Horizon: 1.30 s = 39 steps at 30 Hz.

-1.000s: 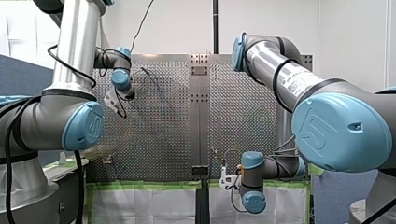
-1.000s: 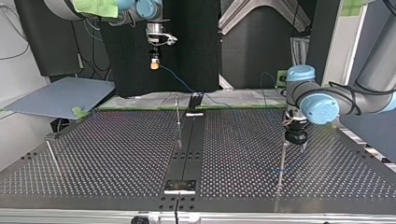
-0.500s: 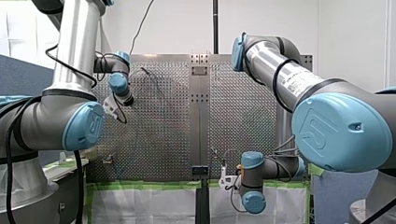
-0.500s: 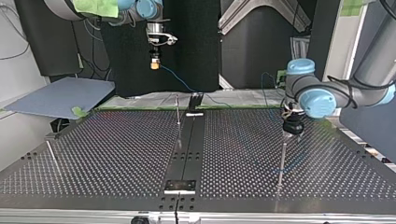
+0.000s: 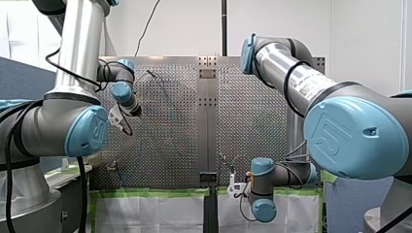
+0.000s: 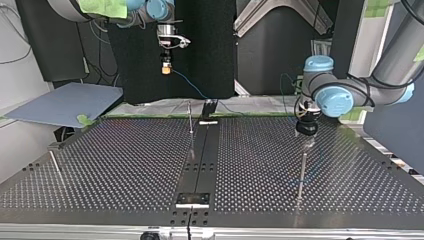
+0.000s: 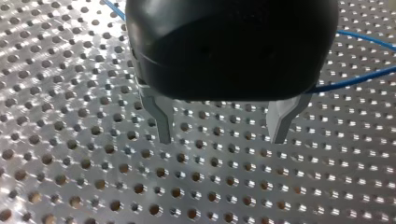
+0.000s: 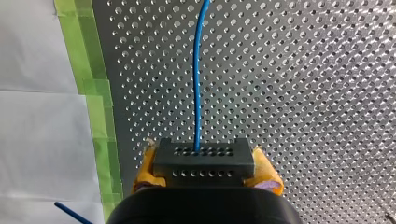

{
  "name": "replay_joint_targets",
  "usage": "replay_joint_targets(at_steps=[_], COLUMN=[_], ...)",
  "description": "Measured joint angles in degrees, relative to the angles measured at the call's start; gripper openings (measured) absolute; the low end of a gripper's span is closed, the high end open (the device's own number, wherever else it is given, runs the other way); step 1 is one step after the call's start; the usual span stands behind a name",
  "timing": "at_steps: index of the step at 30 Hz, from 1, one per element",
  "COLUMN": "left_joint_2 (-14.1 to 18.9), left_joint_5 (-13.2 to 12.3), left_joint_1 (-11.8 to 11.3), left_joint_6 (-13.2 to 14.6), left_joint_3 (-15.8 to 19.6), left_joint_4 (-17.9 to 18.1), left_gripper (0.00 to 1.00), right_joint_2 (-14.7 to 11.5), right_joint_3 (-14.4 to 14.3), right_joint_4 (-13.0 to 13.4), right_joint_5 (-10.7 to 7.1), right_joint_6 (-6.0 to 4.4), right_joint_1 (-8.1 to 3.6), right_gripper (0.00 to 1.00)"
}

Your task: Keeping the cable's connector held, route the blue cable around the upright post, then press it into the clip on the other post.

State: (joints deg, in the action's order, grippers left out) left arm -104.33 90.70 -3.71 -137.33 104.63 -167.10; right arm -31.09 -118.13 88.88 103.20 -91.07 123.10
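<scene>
Two arms reach over one perforated table (image 6: 125, 165): the left arm (image 5: 77, 58) and the right arm (image 5: 301, 82). Each carries one gripper, so two in all, the left gripper (image 7: 220, 138) and the right gripper (image 8: 205, 163). The left one shows two metal fingers (image 7: 161, 119), the right one two yellow pads (image 8: 145, 165). I count one blue cable (image 8: 197, 93) and one black connector (image 8: 204, 156). Three thin posts stand on the table: a middle post (image 6: 190, 117), a right-hand post (image 6: 302, 167) and a leaning post (image 6: 55, 162). One grey-blue board (image 6: 65, 102) lies beside it.
</scene>
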Motion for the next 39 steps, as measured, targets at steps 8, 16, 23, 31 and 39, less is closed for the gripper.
replay_joint_targets(at_steps=[8, 16, 23, 31, 39], left_joint_2=[-1.2, -4.3, -4.2, -1.0, 2.6], left_joint_5=[-1.8, -5.2, -6.7, -5.6, -5.4], left_joint_1=[0.4, 0.0, -0.6, -1.9, -2.6], left_joint_6=[-0.1, -2.7, -6.2, -9.7, -12.0], left_joint_3=[0.5, 0.5, 0.5, 0.5, 0.5], left_joint_4=[0.2, 2.8, 4.2, 5.7, 4.3], left_gripper=[0.98, 0.98, 0.98, 0.98, 0.98], right_joint_2=[0.0, 0.0, 0.0, 0.0, 0.0], right_joint_3=[0.0, 0.0, 0.0, 0.0, 0.0], right_joint_4=[-0.1, -0.3, -0.3, -0.2, -0.3], right_joint_5=[-0.17, -0.18, -0.18, -0.18, -0.26], right_joint_6=[0.08, 0.09, 0.14, 0.26, 0.28], right_joint_1=[0.20, 0.39, 0.42, 0.43, 0.44], right_gripper=[0.00, 0.00, 0.00, 0.00, 0.00])
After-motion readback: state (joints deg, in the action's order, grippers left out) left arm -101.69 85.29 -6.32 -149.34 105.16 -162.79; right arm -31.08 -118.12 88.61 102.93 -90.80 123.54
